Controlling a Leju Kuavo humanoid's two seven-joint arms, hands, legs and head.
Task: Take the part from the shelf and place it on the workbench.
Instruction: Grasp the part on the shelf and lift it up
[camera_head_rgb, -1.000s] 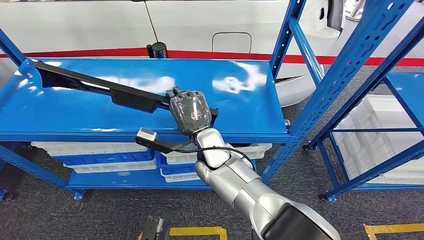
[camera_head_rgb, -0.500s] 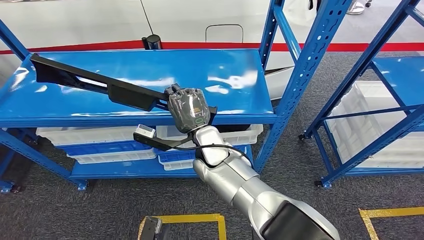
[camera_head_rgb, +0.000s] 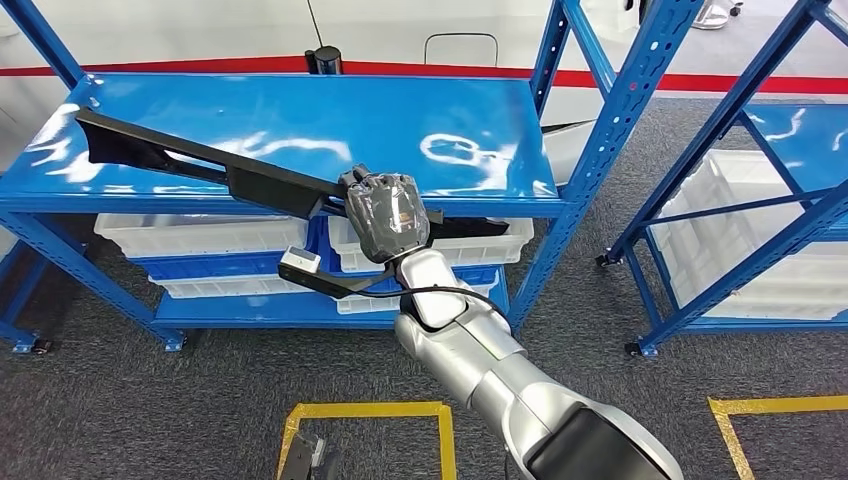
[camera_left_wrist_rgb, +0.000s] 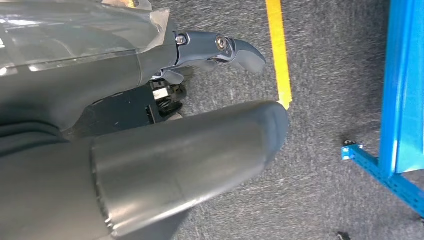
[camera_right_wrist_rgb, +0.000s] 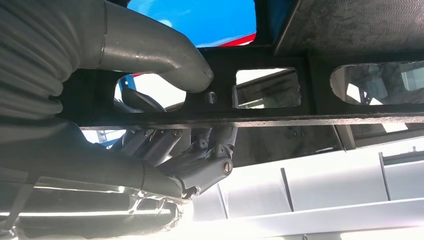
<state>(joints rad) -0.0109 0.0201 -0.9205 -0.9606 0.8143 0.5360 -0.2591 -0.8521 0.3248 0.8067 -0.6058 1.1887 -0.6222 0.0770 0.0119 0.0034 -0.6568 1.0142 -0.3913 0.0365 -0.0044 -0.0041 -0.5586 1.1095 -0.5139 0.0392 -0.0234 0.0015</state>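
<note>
Right hand (camera_head_rgb: 385, 215) closed around the long black part (camera_head_rgb: 200, 165) near its right end, at the front edge of the blue shelf (camera_head_rgb: 480, 120). In the right wrist view, thumb (camera_right_wrist_rgb: 155, 50) pressed on one face of the part (camera_right_wrist_rgb: 280, 92), dark fingers (camera_right_wrist_rgb: 200, 160) curled against the opposite face, pinching the slotted bar between them. Part laid diagonally over the shelf top, far end near the shelf's rear left corner, near end projecting just past the front edge beside the hand. Cannot tell whether the part rests on the shelf surface or sits slightly above it.

Left hand (camera_left_wrist_rgb: 150, 125) hanging over grey carpet (camera_left_wrist_rgb: 325, 100), near a yellow floor line (camera_left_wrist_rgb: 279, 55) and a blue rack foot (camera_left_wrist_rgb: 367, 162). Thumb extended, one dark finger (camera_left_wrist_rgb: 225, 47) slightly bent, nothing held.

White bins (camera_head_rgb: 215, 240) stacked on the lower shelf levels. Second blue rack (camera_head_rgb: 760, 130) to the right, with a white bin (camera_head_rgb: 770, 250).
</note>
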